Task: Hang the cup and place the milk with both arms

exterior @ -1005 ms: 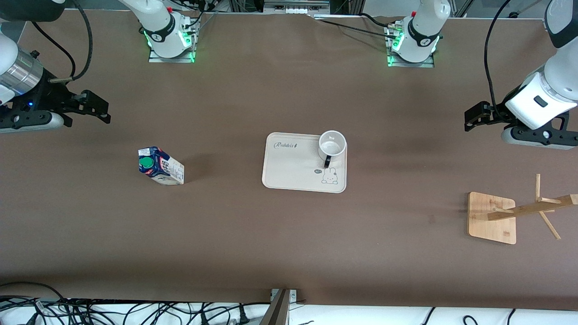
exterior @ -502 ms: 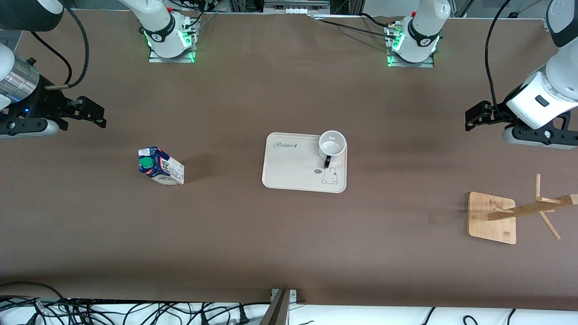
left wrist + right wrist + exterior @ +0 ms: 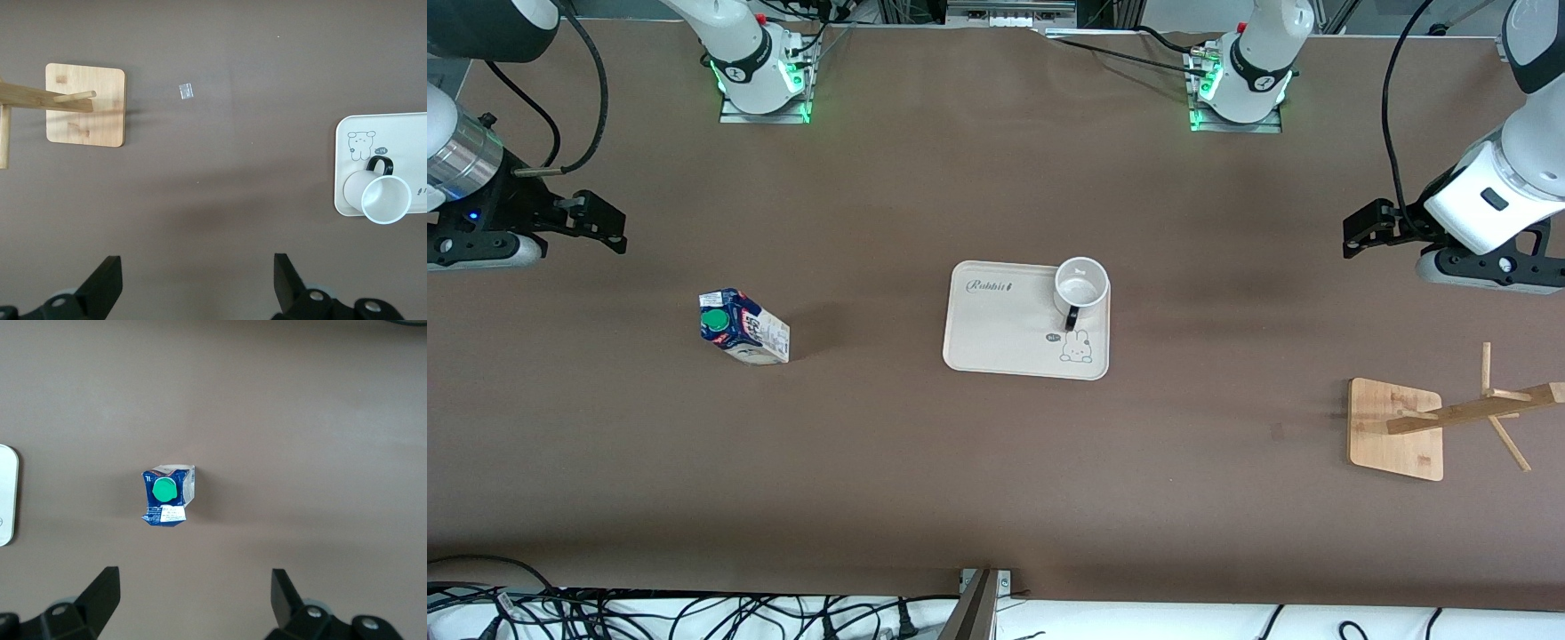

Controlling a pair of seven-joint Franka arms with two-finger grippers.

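The white cup (image 3: pixel 1081 284) with a black handle stands upright at a corner of the cream tray (image 3: pixel 996 329) in the middle of the table. From the left wrist view the cup (image 3: pixel 383 197) shows on the tray (image 3: pixel 400 133), well off from my left gripper (image 3: pixel 195 263), whose jaws are open and empty. The blue-and-white milk (image 3: pixel 743 327) with a green cap stands on the table toward the right arm's end. My right gripper (image 3: pixel 193 577) hangs open and empty, apart from the milk (image 3: pixel 165 495). In the front view my left gripper (image 3: pixel 1356 233) and right gripper (image 3: pixel 609 224) hover over bare table at their own ends.
A wooden cup rack (image 3: pixel 1394 428) with a square base and pegs stands toward the left arm's end, nearer the front camera than the tray. The rack (image 3: pixel 85 105) also shows in the left wrist view. A small scrap (image 3: pixel 186 91) lies on the brown table.
My right gripper has drifted a little toward the right arm's end of the table. The left arm, cup, milk and rack have not visibly moved.
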